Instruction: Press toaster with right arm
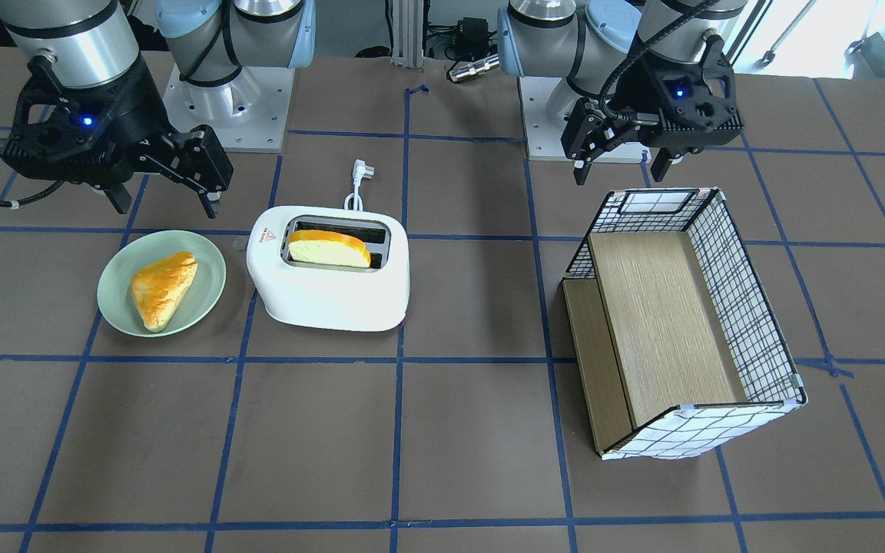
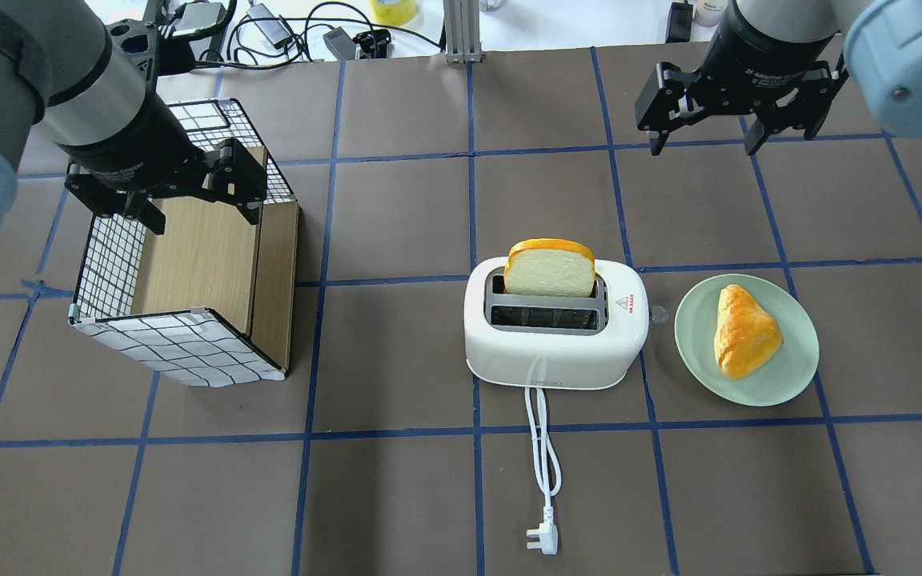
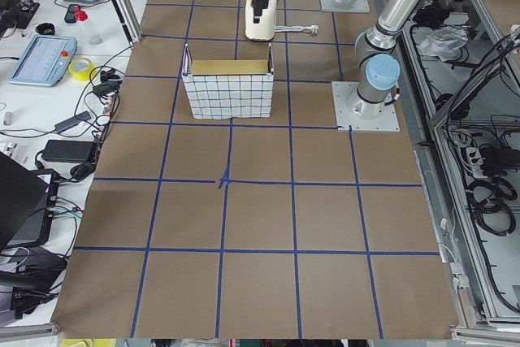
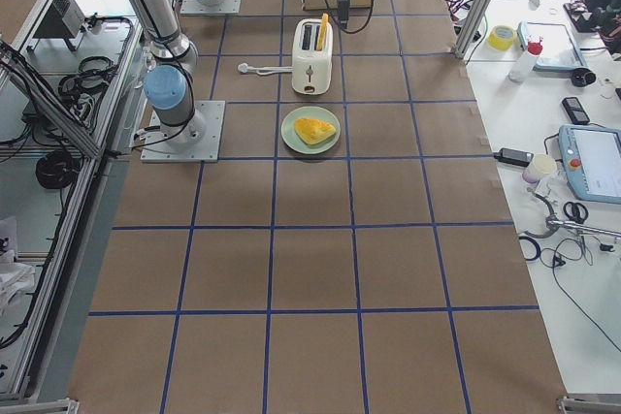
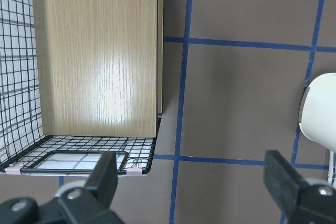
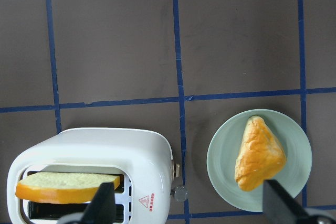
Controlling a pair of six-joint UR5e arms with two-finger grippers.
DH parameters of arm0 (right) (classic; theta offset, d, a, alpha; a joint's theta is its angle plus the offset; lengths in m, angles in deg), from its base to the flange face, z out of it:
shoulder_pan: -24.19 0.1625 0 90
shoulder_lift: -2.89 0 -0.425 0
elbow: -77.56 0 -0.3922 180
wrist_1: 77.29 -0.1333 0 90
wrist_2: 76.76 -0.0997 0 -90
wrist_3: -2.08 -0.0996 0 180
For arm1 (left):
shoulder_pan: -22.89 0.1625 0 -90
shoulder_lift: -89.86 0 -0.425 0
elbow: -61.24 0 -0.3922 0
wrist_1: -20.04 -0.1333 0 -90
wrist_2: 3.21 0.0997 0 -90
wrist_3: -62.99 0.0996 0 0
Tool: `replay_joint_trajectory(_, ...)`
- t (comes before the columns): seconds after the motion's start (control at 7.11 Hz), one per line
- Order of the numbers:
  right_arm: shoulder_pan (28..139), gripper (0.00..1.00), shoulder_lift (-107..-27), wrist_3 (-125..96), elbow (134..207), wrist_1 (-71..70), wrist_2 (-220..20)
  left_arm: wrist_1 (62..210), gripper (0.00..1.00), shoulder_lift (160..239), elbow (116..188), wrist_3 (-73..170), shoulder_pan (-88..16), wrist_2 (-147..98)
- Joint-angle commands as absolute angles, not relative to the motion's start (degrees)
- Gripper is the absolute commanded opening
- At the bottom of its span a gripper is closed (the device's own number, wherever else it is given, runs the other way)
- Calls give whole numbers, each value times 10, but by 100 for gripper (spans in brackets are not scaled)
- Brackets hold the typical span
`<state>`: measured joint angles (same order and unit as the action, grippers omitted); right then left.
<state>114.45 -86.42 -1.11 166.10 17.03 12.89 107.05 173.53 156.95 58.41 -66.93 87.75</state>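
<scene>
Near the middle of the desk I see the toaster (image 2: 553, 336), a bread slice (image 2: 551, 268) upright in its slot on the far-edge side and its plug (image 2: 543, 540) lying toward the robot's edge. The right gripper (image 2: 704, 148) hangs above the desk with fingers spread wide, touching nothing, probably over the side where the plate (image 2: 797, 376) sits. The left gripper (image 2: 205, 218), also spread, hovers over the wire box (image 2: 181, 348) toward the desk's left end.
</scene>
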Motion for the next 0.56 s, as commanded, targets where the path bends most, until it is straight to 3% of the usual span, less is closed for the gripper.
replay_joint_trajectory(0.0, 1144, 100, -864, -11, 1661, 168, 131, 1071, 100, 1735, 1570, 584, -669, 878)
replay_joint_trajectory(0.42, 1144, 96, -864, -11, 1661, 168, 137, 1071, 100, 1735, 1570, 584, -669, 878)
